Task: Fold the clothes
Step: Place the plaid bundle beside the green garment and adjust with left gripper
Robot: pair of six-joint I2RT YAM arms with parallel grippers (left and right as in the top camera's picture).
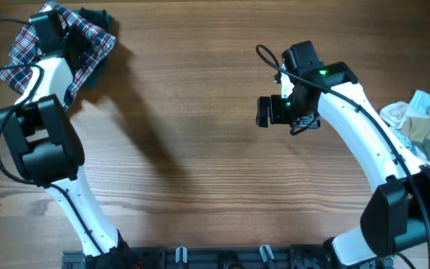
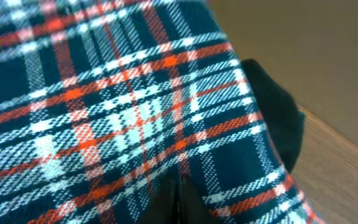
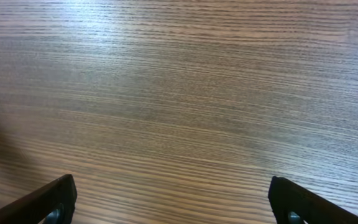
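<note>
Well, the plaid top is already folded. The plaid top (image 1: pixel 88 46) sits in a folded bundle at the far left corner of the bench (image 1: pixel 200 172), with a dark cloth (image 1: pixel 99 16) just beside it. The left gripper (image 2: pixel 178 200) is closed tight, pinching the plaid top. The right gripper (image 1: pixel 264 112) is wide open and holds nothing, over bare wood. I think the top only needs to be let go now. A pile of pale clothes (image 1: pixel 424 127) waits at the right edge. The bench is brown wood with fine lines. No room shows.
</note>
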